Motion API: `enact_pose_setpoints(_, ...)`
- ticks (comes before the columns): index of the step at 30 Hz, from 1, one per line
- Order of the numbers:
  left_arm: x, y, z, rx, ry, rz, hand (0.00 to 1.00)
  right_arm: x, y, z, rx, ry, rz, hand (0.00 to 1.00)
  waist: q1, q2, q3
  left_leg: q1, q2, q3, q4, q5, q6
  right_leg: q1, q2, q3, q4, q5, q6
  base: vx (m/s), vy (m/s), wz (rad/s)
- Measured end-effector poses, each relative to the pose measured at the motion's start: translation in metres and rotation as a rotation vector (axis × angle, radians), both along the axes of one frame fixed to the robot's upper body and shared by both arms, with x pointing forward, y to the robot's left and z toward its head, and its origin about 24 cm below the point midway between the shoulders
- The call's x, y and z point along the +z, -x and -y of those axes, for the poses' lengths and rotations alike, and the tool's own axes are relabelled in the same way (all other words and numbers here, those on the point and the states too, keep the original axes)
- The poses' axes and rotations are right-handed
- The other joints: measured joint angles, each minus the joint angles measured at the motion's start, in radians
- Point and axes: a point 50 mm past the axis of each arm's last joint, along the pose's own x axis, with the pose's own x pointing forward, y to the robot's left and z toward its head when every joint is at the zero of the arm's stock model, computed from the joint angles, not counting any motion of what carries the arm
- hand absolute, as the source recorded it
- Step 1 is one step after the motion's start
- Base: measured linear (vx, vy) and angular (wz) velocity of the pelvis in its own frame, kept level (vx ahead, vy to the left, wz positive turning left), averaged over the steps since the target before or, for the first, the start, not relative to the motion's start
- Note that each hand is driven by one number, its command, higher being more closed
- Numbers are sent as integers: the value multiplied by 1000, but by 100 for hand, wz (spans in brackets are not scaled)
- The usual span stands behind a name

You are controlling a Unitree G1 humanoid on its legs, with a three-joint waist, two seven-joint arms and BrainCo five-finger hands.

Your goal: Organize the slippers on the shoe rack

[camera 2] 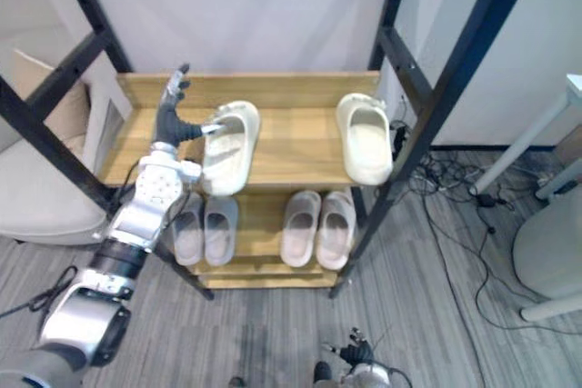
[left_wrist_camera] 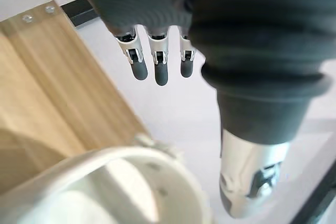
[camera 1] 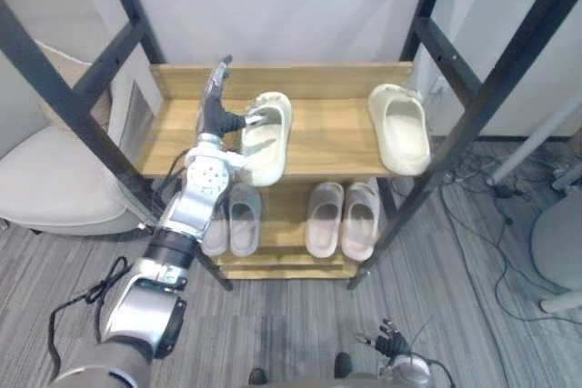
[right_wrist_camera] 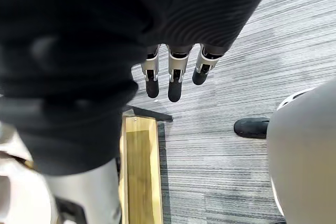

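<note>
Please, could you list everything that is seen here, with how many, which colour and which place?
shoe rack: one, light wood shelves in a black metal frame, against the white wall
left cream slipper: one, cream, top shelf, left part
right cream slipper: one, cream, top shelf, right end
grey slippers: two, grey, lower shelf, left side, side by side
pale pink slippers: two, pinkish beige, lower shelf, right side, side by side
chair: one, beige, left of the rack
floor: grey striped carpet
left hand: silver and dark, fingers straight, against the left cream slipper
right hand: silver and dark, fingers straight, low over the floor
</note>
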Motion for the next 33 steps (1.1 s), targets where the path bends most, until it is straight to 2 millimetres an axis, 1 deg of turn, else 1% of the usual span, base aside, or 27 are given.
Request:
enact_pose_setpoints(4,3,-5,-1,23,-89,-9,0,2,-1,1,-11,-1,14,0,-5,6,5,-2,-2,4,0,0,0,-3,-1,10,0,3,2,-11,-2,-4)
enact_pose_setpoints(7,4,-7,-7,43,-150,-24,0,3,-2,2,-11,-1,31,0,-10,12,9,-10,-3,12,0,0,1,-19,-2,19,0,7,1,-42,-5,-8)
enact_pose_setpoints(12,2,-13,-8,57,-191,-58,0,4,-3,2,-12,-1,36,0,-13,16,13,-13,-3,16,2,0,1,-20,-2,22,0,10,0,-7,-3,-2)
enact_pose_setpoints(13,1,-14,-8,54,-214,-64,100,4,-3,2,-12,-1,37,0,-13,18,14,-13,-3,16,2,0,1,-20,-2,22,0,10,0,0,0,0)
enact_pose_setpoints(17,0,-16,-7,63,-271,-82,100,4,-4,2,-11,-2,42,0,-13,24,19,-13,-3,19,1,0,1,-28,-2,25,0,10,0,-22,-7,-2)
enact_pose_setpoints(21,7,-21,-11,90,-345,-84,100,6,-6,3,-12,-2,56,0,-15,33,25,-14,-2,28,0,0,1,-34,-1,35,0,11,0,-15,-9,-7)
enact_pose_setpoints(22,15,-24,-13,101,-350,-71,100,7,-7,3,-12,-2,62,0,-17,34,30,-15,-2,31,0,0,1,-35,0,40,0,12,0,-7,-9,-7)
enact_pose_setpoints(24,19,-26,-14,107,-355,-73,100,7,-7,3,-13,-2,63,0,-17,34,30,-15,-2,34,0,-1,1,-35,0,44,0,12,0,2,-9,-8)
enact_pose_setpoints(27,20,-26,-17,115,-357,-76,100,7,-7,3,-13,-1,64,0,-18,36,31,-15,-2,42,-1,-2,1,-38,0,51,3,13,0,0,-8,-8)
enact_pose_setpoints(30,23,-26,-23,132,-369,-73,100,8,-8,4,-12,1,67,0,-18,40,34,-16,-4,56,-1,-5,3,-51,0,67,2,17,1,-27,-4,-13)
enact_pose_setpoints(33,24,-26,-24,135,-370,-73,100,8,-8,4,-12,2,68,0,-18,41,34,-16,-5,58,-1,-5,4,-51,0,70,0,19,2,-10,-3,-4)
